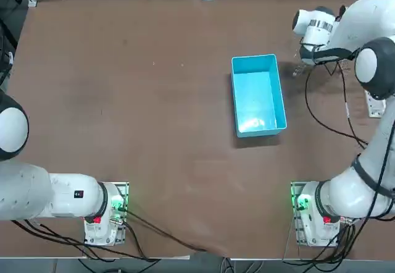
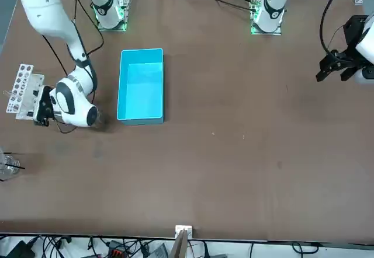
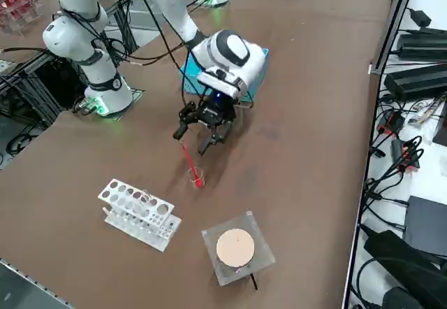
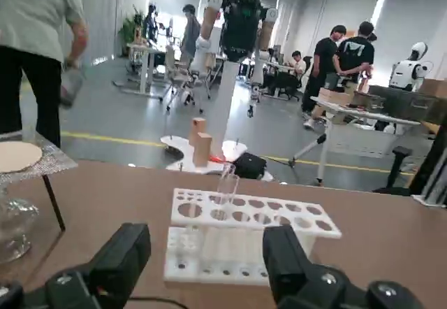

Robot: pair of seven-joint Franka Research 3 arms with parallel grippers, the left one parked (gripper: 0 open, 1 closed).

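Observation:
My right gripper (image 3: 199, 133) hangs low over the table's right side, just beyond the blue bin's corner, level and pointing at a white test-tube rack (image 3: 140, 214). It is open, with both black fingers (image 4: 122, 256) spread and nothing between them. Between the gripper and the rack is a slim tube (image 3: 193, 168) that shows red from the side. In the wrist view a clear tube (image 4: 225, 193) stands in the rack (image 4: 251, 235). The front view has the gripper (image 2: 41, 111) right beside the rack (image 2: 23, 91). From overhead my own arm hides it.
An empty blue bin (image 1: 259, 94) sits mid-table, left of the hand. A round disc on a mesh stand (image 3: 236, 248) stands past the rack, with a glass vessel (image 4: 10, 228) under it. A person (image 4: 38, 43) walks in the room beyond. Cables and power bricks (image 3: 419, 78) line the table's far edge.

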